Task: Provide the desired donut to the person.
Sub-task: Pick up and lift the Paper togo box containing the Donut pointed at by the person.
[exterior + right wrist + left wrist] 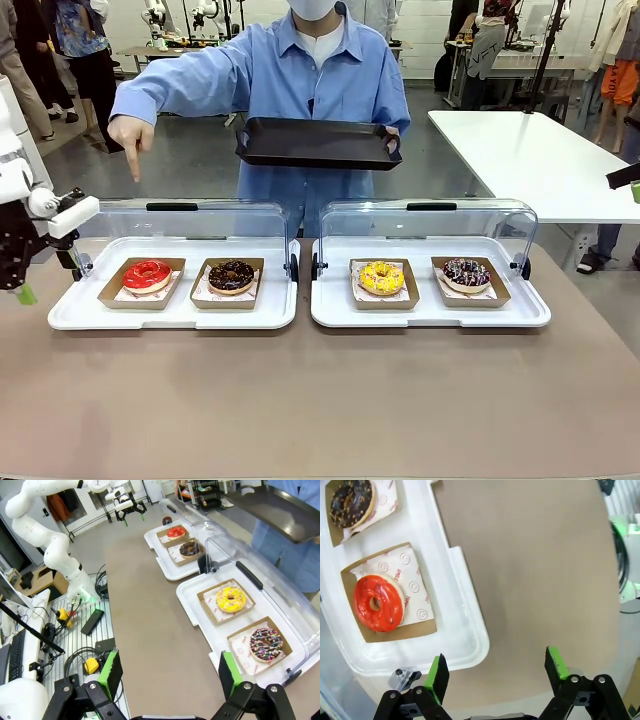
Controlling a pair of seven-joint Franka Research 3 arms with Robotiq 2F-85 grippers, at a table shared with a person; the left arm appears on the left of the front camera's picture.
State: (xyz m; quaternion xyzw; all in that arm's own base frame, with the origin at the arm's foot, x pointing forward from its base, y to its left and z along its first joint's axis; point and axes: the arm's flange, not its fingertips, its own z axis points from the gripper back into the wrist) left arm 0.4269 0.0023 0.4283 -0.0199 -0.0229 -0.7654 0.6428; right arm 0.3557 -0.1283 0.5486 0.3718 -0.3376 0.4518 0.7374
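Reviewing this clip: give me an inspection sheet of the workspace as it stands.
surface: brown table carrying left white tray and right white tray.
job's things: red donut, chocolate donut, yellow donut, sprinkled donut, each in a card tray; person holds black tray, hand pointing down on the red donut's side.
clutter: nothing seen.
grippers: left gripper open, beside the left tray's corner; right gripper open, above the table's edge.
cables: black cables beside the table.
surroundings: white table, people farther off.
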